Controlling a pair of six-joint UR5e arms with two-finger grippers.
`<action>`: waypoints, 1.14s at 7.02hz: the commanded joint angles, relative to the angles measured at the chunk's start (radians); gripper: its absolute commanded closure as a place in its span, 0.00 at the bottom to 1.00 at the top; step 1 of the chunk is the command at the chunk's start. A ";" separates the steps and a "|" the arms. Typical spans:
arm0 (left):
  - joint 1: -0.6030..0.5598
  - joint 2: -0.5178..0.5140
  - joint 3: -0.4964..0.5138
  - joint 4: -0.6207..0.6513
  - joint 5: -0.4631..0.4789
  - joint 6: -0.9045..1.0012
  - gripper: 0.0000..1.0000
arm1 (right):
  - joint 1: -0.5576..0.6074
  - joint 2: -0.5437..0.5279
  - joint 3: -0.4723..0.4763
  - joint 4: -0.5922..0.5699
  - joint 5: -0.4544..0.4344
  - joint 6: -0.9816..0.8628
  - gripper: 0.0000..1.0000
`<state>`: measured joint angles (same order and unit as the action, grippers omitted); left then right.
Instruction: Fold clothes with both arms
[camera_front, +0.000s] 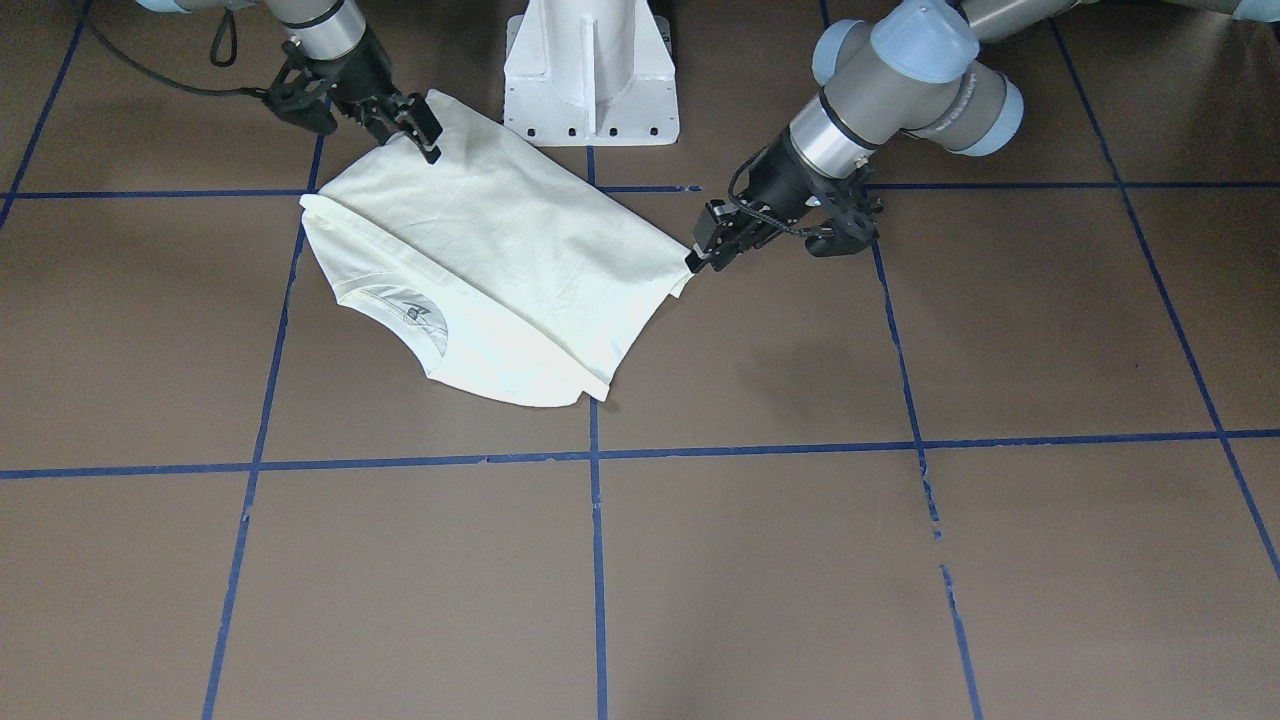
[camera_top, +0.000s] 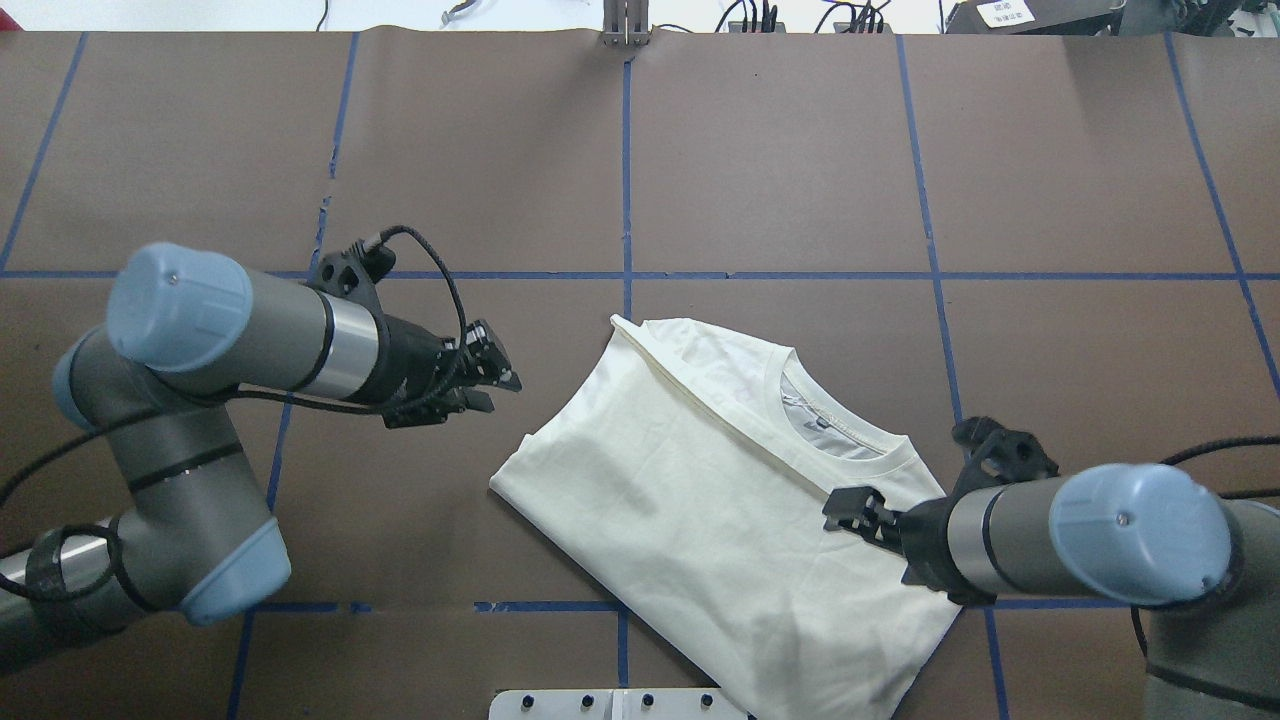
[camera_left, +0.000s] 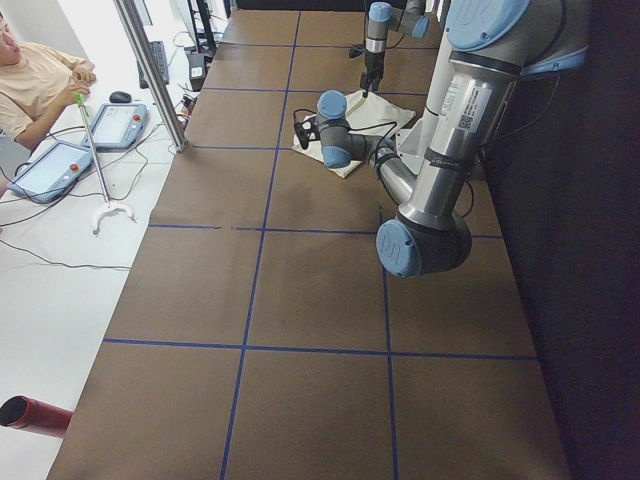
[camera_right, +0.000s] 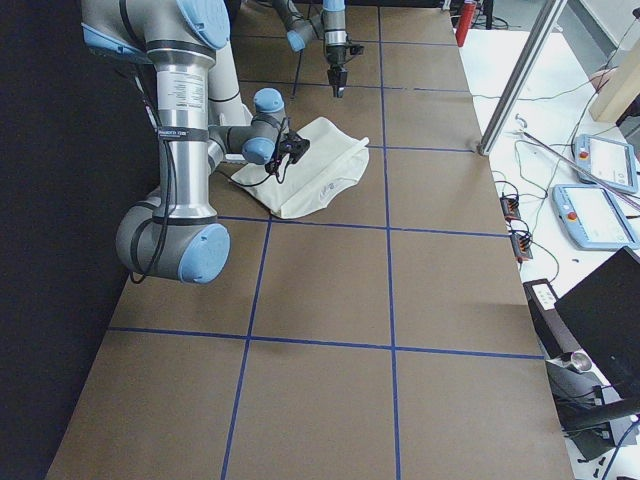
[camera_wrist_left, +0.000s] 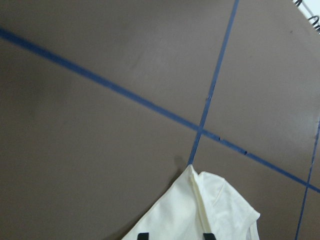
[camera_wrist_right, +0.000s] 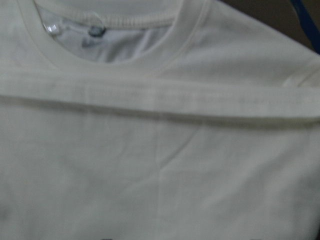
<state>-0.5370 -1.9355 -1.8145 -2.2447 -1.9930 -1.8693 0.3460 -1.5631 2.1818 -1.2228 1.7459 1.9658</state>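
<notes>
Front-facing: cream T-shirt (camera_front: 480, 260) lies folded, upper left of centre on the tabletop (camera_front: 800, 560); left end effector (camera_front: 698, 258) at its right corner, right end effector (camera_front: 425, 140) at its top edge.
Overhead: left end effector looks apart from the T-shirt; right end effector spread above it, beside the collar (camera_top: 845, 447).
Left wrist: fingertips (camera_wrist_left: 143, 235) spread, T-shirt corner between them at the frame's bottom.
Right wrist: T-shirt fills the frame.

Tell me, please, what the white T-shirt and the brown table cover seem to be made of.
T-shirt: soft matte knit, probably cotton jersey; it creases and folds, with a ribbed collar. Table cover: matte brown sheet, perhaps paper or vinyl; flat, uniform, without gloss.
</notes>
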 joint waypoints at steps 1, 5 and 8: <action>0.127 0.001 0.029 0.060 0.033 -0.085 0.34 | 0.173 0.032 -0.051 -0.003 0.012 -0.114 0.00; 0.192 -0.043 0.075 0.085 0.098 -0.159 0.42 | 0.189 0.035 -0.088 -0.001 0.007 -0.127 0.00; 0.195 -0.045 0.101 0.085 0.143 -0.148 0.42 | 0.188 0.037 -0.091 -0.001 0.006 -0.127 0.00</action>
<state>-0.3434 -1.9797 -1.7214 -2.1610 -1.8794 -2.0182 0.5352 -1.5275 2.0940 -1.2242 1.7525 1.8393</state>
